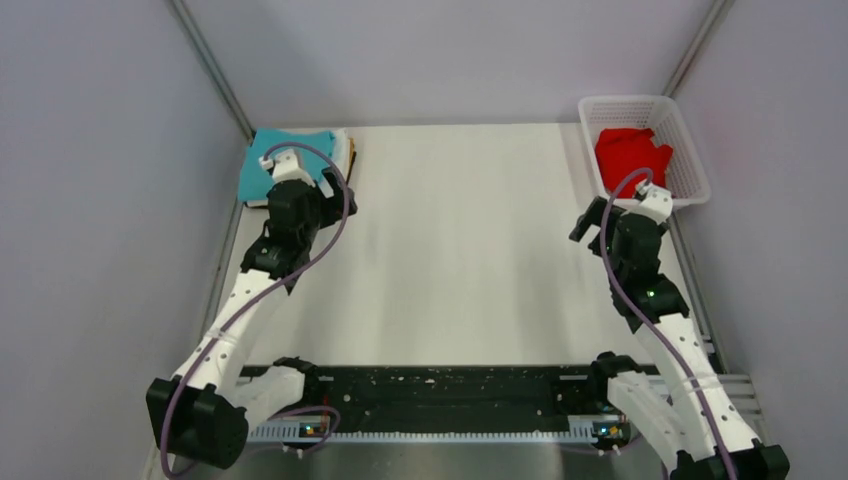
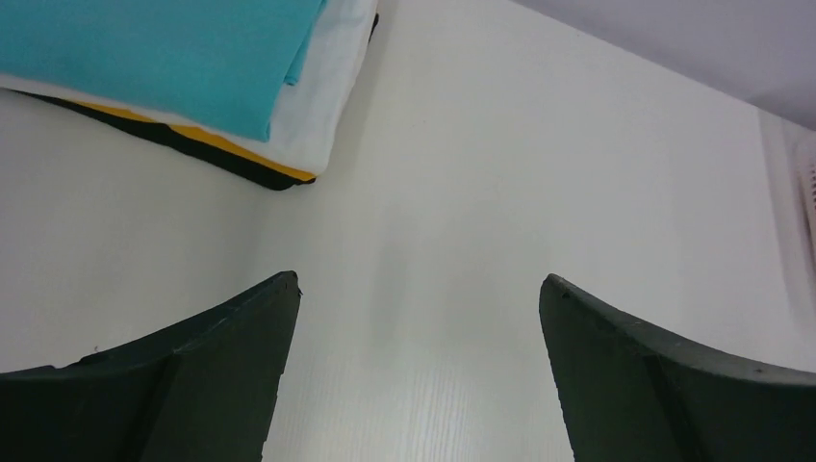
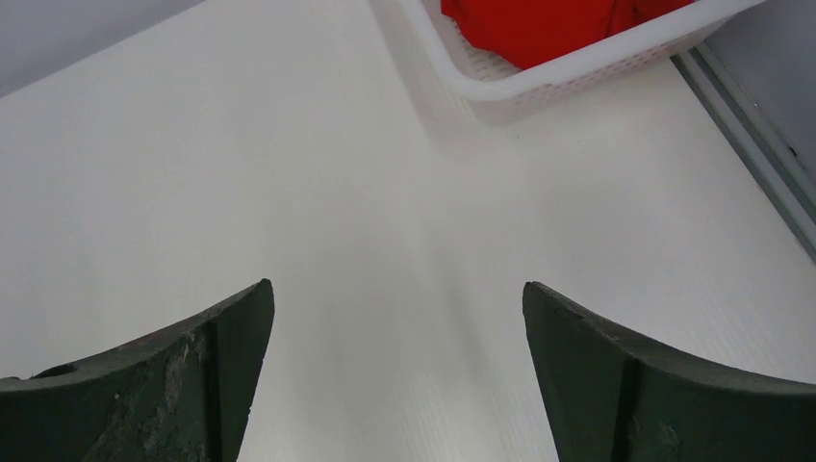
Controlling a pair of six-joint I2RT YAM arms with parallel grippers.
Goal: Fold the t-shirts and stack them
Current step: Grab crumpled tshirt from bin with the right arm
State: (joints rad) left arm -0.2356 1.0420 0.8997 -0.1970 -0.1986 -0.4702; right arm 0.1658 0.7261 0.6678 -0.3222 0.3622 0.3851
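Observation:
A folded stack of t-shirts (image 1: 258,170) lies at the table's back left, teal on top. The left wrist view shows the teal shirt (image 2: 173,48) over a white one (image 2: 327,106), a yellow-orange one (image 2: 252,156) and a dark one (image 2: 197,146). A crumpled red t-shirt (image 1: 630,155) lies in the white mesh basket (image 1: 640,101) at the back right; it also shows in the right wrist view (image 3: 548,24). My left gripper (image 1: 325,190) (image 2: 419,289) is open and empty beside the stack. My right gripper (image 1: 600,215) (image 3: 396,294) is open and empty over bare table near the basket (image 3: 577,72).
The white table (image 1: 460,240) spreads between the two arms. Grey walls close in the left, right and back. A metal rail (image 3: 760,144) runs along the table's right edge beside the basket. A black base bar (image 1: 450,390) joins the arms at the near edge.

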